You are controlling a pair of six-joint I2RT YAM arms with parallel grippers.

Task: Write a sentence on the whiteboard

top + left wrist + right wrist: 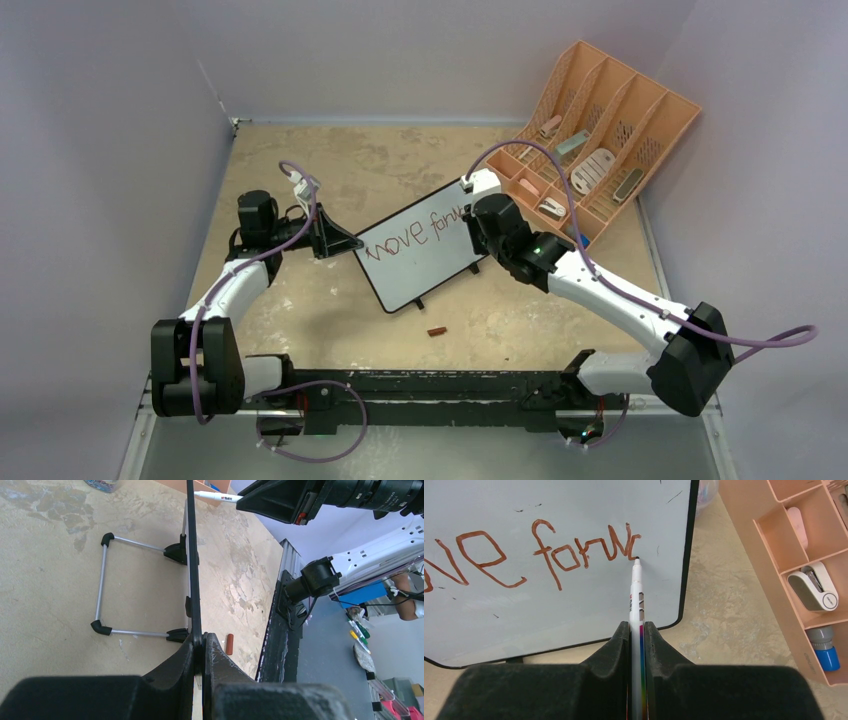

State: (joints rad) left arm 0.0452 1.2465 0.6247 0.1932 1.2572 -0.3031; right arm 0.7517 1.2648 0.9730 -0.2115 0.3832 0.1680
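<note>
While the left pincer (338, 240) clamps shut on the whiteboard's (420, 258) left edge, the right pincer (468, 212) is closed around a white marker (636, 587) and holds its tip against the writing face. Seen from above, the whiteboard stands tilted near the middle of the tan table (300, 310). The left pincer is at its 9 o'clock and the right pincer at its 2 o'clock.

Reddish-brown handwriting on the white surface reads "move forw", and the marker tip touches just below the last stroke, near the right frame.

From the left wrist, the whiteboard (192, 555) appears edge-on as a thin black line. The left pincer (201, 647) pinches its frame, and a wire stand (102, 587) with black feet props it from behind.

A peach organizer (600, 140) leans at the table's 1 o'clock corner, holding small office items. A small reddish-brown cylinder (437, 331) lies on the table at the whiteboard's 6 o'clock, apart from it.
</note>
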